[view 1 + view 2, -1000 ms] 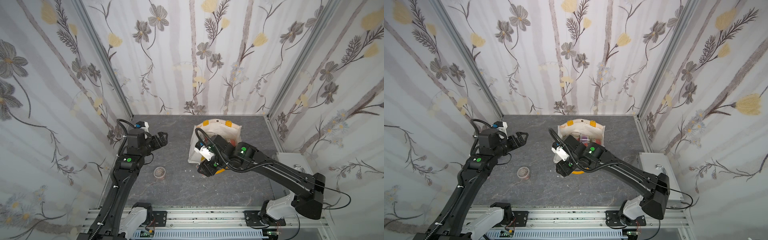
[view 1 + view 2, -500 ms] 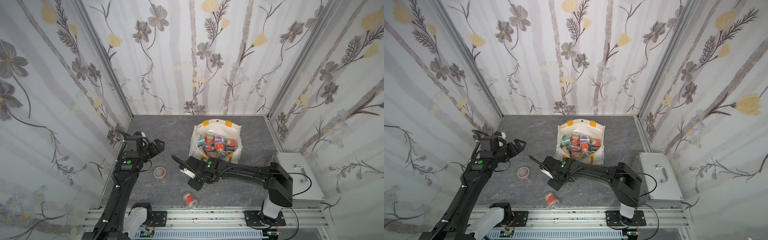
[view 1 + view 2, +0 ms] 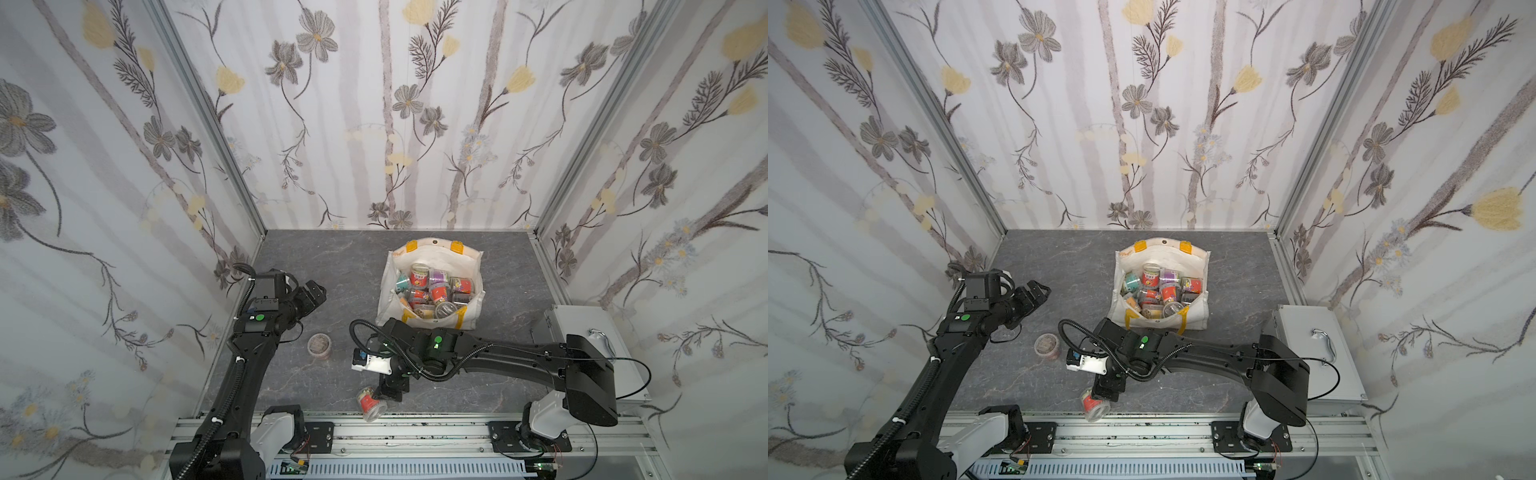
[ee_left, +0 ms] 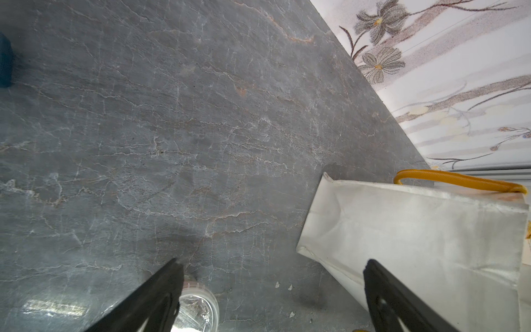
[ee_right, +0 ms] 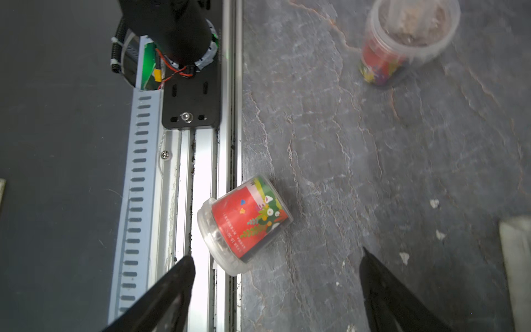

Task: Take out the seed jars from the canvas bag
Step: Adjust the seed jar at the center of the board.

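Right claw (image 5: 275, 255) is now spread wide and empty; a second ago it was down at the mouth of the canvas bag (image 3: 388, 286), half a second ago already swung out toward the front of the table (image 3: 332, 257)

The red-label jar (image 5: 247, 221) is out of the bag. It lies on its side right at the front edge of the table, its lid end hanging over the metal rail (image 5: 201, 161). In the right wrist view it sits just ahead of the open claw and touches neither finger. Looks let go or dropped rather than set down. It counts as out, but I judge it could roll off onto the rail

A second jar (image 3: 319, 345) stands upright on the table between the two arms, same spot as before

Left claw (image 4: 273, 264) is also wide open and empty, hanging over the table beside the bag. The upright jar peeks out by one of its fingers. That arm has shifted a little over the last second but carries nothing

The bag stands toward the back of the table with its mouth open, and the heap of jars (image 3: 432, 286) inside is in plain sight now that the right arm is off it; red, orange, green and purple labels are mixed together

Two jars out, most left, so the task is early. Likely next: the right arm goes to the edge jar and takes hold of it
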Controlling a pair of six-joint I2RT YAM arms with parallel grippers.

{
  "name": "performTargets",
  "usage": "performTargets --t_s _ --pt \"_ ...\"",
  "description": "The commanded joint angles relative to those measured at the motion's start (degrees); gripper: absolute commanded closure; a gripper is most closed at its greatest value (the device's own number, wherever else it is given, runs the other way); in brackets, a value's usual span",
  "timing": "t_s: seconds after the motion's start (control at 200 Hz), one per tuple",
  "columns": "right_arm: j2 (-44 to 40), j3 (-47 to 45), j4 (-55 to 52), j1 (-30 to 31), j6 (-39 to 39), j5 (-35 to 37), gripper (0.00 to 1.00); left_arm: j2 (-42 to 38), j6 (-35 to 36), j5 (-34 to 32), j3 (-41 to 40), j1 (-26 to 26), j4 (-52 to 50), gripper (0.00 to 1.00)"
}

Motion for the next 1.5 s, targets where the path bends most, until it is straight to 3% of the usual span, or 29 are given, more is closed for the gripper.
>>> performTargets --t_s 0.0,0.29,0.674,0.979,1.169,1.494 --pt "1.24 -0.73 3.31 0.09 -17.81 -4.91 0.00 -0.11 -0.64 0.53 -0.05 0.39 -0.21 0.00" --pt "7.80 1.74 6.32 0.18 -23.45 -4.72 0.00 -0.65 0.01 0.72 -1.47 0.57 -0.23 0.00" --pt "15.43 7.87 -3.23 0.45 -27.97 -4.33 0.04 -2.56 0.34 0.65 -2.48 0.65 -0.56 0.00" --pt "8.82 5.82 -2.01 -0.08 -18.86 -4.79 0.03 -2.83 -0.19 0.62 -2.63 0.66 -0.64 0.00" --pt "2.80 -1.81 3.69 0.16 -12.99 -2.49 0.00 -2.68 -0.43 0.51 -2.94 0.66 -0.11 0.00" --pt "6.20 -5.79 7.26 2.36 -6.66 6.25 0.00 -2.59 -1.16 0.38 -3.82 0.66 0.99 0.00"
